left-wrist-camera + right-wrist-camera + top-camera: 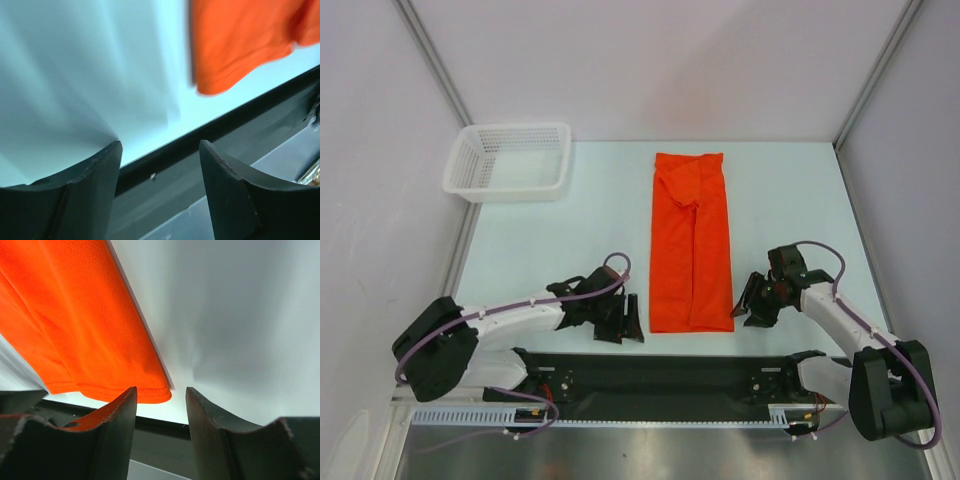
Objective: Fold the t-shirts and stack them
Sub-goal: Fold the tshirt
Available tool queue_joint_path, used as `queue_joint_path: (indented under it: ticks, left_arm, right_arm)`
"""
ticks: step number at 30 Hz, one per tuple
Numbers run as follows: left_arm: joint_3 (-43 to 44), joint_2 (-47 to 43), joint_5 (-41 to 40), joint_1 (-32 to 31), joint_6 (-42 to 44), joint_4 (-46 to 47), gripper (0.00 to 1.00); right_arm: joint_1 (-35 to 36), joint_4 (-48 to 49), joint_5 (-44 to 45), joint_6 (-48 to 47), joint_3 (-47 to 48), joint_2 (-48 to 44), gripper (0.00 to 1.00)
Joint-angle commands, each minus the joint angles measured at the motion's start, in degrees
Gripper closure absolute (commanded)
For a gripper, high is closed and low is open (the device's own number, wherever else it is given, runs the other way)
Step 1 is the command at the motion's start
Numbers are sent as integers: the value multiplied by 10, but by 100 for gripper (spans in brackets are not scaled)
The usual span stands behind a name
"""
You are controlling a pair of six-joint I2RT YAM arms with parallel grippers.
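While the basket (508, 160) sits far left, the left gripper (628, 320) holds its jaws apart, empty, just left of the near edge of the folded t-shirt (691, 240) mid-table, the right gripper (748, 305) likewise spread and empty just right, bare table (550, 250) flanking both long edges.

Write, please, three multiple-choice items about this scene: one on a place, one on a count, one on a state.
1. Where on the table does the white basket stand? A near right corner; B far left corner; C centre.
2. How many t-shirts lie there? A one; B two; C four.
3. How are the left gripper and right gripper? A both clamping cloth; B one holding the basket; C both open, empty.
Answers: 1 B, it sits by the far left wall; 2 A, only one orange strip shows; 3 C, wrist views show empty gaps between the fingers.
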Motion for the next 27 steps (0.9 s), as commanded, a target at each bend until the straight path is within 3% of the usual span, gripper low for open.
queue_joint_path:
  ticks: [1, 6, 16, 23, 27]
  left_arm:
    - [-2, 8, 37, 22, -13, 87, 30]
    - [-2, 46, 64, 48, -43, 141, 33]
    - [-14, 65, 66, 65, -73, 186, 36]
    - [-48, 98, 90, 67, -132, 280, 41]
    - [-44, 102, 72, 67, -133, 277, 44]
  right_arm:
    - [4, 8, -13, -9, -2, 8, 51]
    - [23, 39, -18, 17, -13, 3, 55]
    - [-4, 108, -45, 41, -110, -40, 57]
    - [-7, 103, -30, 63, -105, -34, 62]
    - [-7, 102, -29, 63, -104, -29, 62]
